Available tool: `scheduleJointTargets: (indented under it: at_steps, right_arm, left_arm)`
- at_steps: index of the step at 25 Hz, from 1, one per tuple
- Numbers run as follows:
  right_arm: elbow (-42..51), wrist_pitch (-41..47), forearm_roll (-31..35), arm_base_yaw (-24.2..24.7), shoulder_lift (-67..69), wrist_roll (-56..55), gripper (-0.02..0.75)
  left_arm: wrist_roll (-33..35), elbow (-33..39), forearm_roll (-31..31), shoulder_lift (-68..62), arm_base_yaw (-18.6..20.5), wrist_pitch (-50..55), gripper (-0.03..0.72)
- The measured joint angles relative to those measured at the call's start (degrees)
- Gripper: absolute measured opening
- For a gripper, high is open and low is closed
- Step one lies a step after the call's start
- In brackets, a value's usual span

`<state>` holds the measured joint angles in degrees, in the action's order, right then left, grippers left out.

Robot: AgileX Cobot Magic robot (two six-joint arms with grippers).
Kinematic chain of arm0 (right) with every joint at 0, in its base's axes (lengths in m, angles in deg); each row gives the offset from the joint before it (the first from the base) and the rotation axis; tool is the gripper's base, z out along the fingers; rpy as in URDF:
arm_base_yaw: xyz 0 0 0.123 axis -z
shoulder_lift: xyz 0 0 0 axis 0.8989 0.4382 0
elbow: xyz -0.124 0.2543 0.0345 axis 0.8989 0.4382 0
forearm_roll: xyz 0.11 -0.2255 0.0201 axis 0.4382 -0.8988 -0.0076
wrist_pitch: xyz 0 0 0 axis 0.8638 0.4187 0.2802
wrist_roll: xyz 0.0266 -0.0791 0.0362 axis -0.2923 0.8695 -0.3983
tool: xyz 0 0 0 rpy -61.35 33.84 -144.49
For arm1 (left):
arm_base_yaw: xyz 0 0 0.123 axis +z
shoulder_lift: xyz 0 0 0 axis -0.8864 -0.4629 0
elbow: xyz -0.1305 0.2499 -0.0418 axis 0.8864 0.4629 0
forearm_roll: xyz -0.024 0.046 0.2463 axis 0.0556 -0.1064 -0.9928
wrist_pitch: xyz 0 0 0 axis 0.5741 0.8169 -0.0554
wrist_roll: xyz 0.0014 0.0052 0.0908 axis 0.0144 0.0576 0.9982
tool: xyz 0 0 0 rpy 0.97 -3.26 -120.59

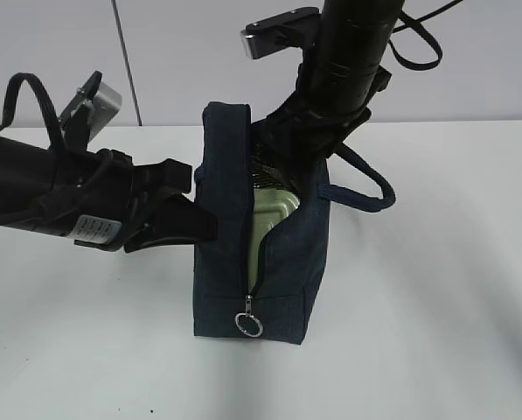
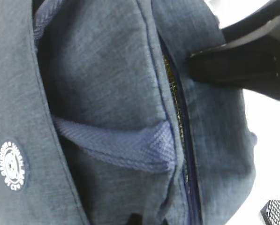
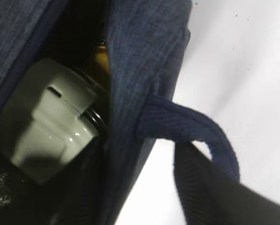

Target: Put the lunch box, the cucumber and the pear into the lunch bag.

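Where the white worktop [image 1: 435,289] fills the exterior view, we see the dark navy lunch bag [image 1: 287,271] standing upright at the centre, its zipper open along most of the facing edge and the silver ring pull [image 1: 249,325] hanging near the bottom at 6 o'clock. Through the gap we see the pale green lunch box [image 1: 272,220] already inside the bag. We cannot find the cucumber in any view. In the right wrist view a small yellow-brown patch, perhaps the pear [image 3: 101,60], shows just above the lunch box, deep in the bag; we cannot be sure what it is.

From 9 o'clock the left gripper [image 1: 191,203] reaches in, its black fingers [image 1: 175,223] touching or pinching the bag's left wall. We cannot tell whether they are clamped on the fabric or merely against it; the left wrist view shows only navy cloth, a strap and the zipper line.

From 12 o'clock the right arm comes down into the bag's open top. Its gripper [image 1: 282,162] is sunk among the fabric, and its fingers stand about half open. The bag's padded loop handle [image 1: 370,188] sticks out toward 3 o'clock, beside that arm.
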<state>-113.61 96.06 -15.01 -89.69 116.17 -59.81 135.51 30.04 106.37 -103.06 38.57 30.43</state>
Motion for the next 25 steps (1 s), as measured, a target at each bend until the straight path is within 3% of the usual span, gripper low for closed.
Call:
scheduleJointTargets:
  at_steps: [2,5,16,25]
  right_arm:
    - [0.00,-0.09,0.29,0.00,0.00,0.13,0.449]
    - [0.00,-0.09,1.48,0.00,0.00,0.13,0.498]
    - [0.00,-0.09,3.73,0.00,-3.67,0.26,0.512]
    - [0.00,0.25,3.35,0.00,-15.27,0.15,0.512]
  left_arm:
    - [0.00,0.00,0.00,0.00,0.00,0.00,0.016]
    - [0.00,0.00,0.00,0.00,0.00,0.00,0.036]
    - [0.00,0.00,0.05,0.00,0.00,0.05,0.076]
    - [0.00,0.00,0.05,0.00,0.00,0.32,0.078]
